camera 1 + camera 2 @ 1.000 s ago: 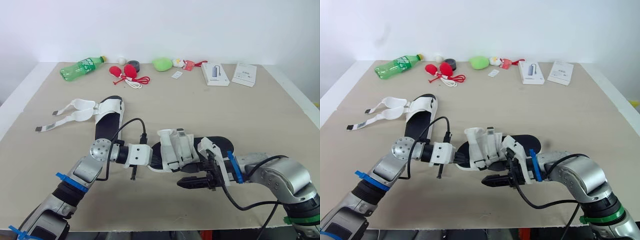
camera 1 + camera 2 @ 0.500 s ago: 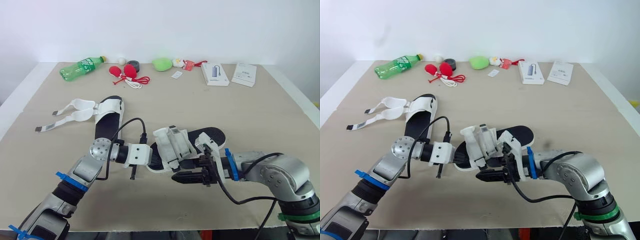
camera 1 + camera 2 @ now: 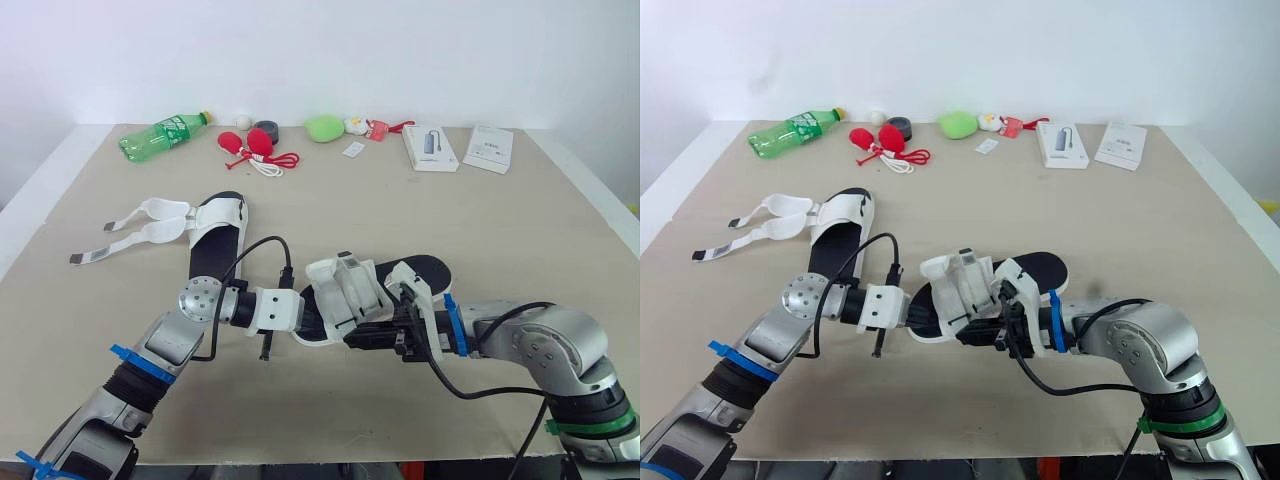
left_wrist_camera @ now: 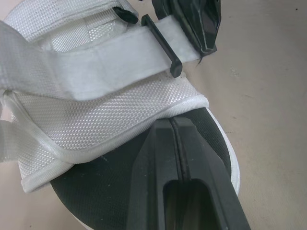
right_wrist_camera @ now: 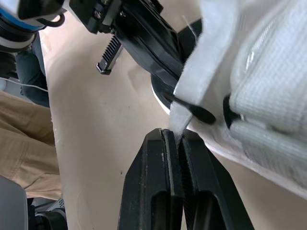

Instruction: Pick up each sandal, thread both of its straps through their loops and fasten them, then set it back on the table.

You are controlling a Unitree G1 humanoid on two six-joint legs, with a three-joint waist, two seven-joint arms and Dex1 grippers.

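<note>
One sandal (image 3: 420, 272), black-soled with white straps, lies on the table in the middle. My left gripper (image 3: 308, 312) is shut and presses on top of its sole (image 4: 96, 182) at the near left end. My right gripper (image 5: 175, 136) is shut on the free end of a white strap (image 5: 178, 120), just past the black loop (image 4: 160, 43). The second sandal (image 3: 216, 238) lies flat at the left, its two straps (image 3: 140, 225) unfastened and spread out to the left.
Along the far edge lie a green bottle (image 3: 160, 135), red items with a cord (image 3: 255, 146), a green object (image 3: 323, 127) and two white boxes (image 3: 430, 148) (image 3: 488, 149). Bare table (image 3: 520, 230) stretches to the right.
My right gripper has slid left to the sandal and shut on the strap end. The sandal shifted slightly left. The left gripper stayed where it was.
</note>
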